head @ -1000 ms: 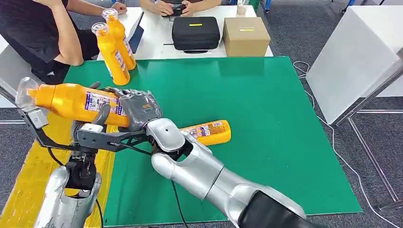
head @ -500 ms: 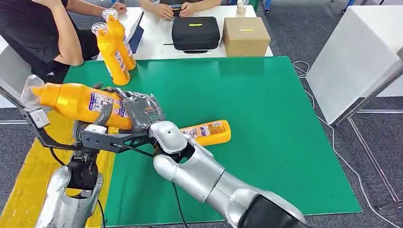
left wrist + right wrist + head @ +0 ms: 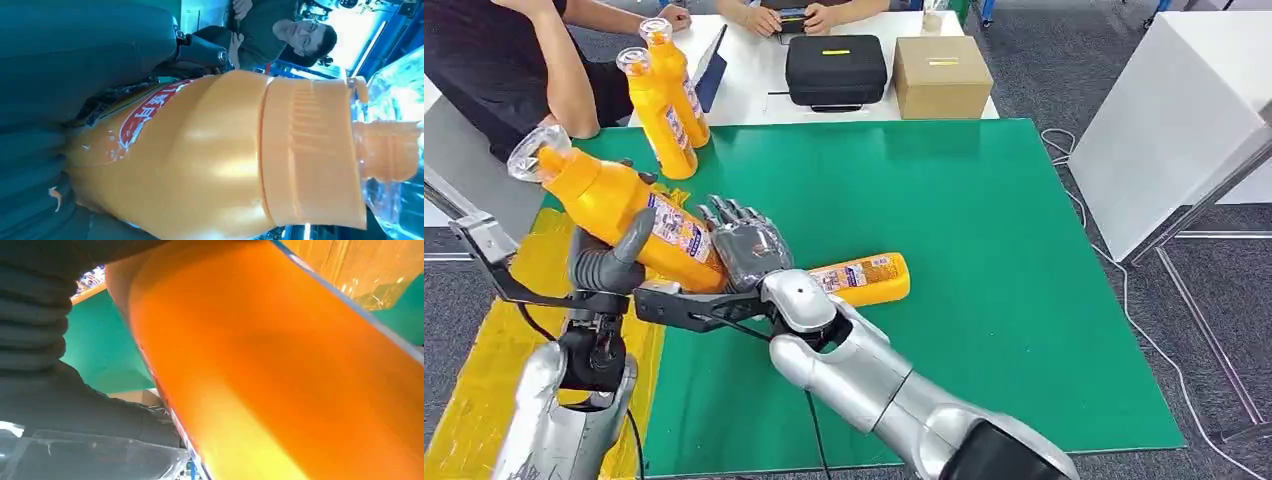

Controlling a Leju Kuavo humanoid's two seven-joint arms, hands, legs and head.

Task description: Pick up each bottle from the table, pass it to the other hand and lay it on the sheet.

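Note:
My left hand (image 3: pixel 609 265) grips an orange bottle (image 3: pixel 614 205) with a clear cap, held tilted over the green mat's left edge, cap pointing up and away. The left wrist view shows that bottle (image 3: pixel 200 165) close up, with dark fingers (image 3: pixel 75 55) around its body. My right hand (image 3: pixel 744 245) is beside the bottle's base, fingers stretched out and spread, with the bottle (image 3: pixel 280 365) lying along its palm. Another orange bottle (image 3: pixel 864 278) lies on the mat just beyond my right wrist. Two more (image 3: pixel 656 115) (image 3: pixel 676 85) stand upright at the far left corner.
A yellow sheet (image 3: pixel 484 380) lies left of the green mat (image 3: pixel 984 250). Behind it, a white table carries a black case (image 3: pixel 836 70) and a cardboard box (image 3: pixel 941 77). A person (image 3: pixel 514 70) sits at the far left. A white box (image 3: pixel 1174 120) stands at the right.
The held bottle has swung from nearly level to cap-up and moved right. My right hand's fingers have opened off the bottle; my left hand keeps its grip.

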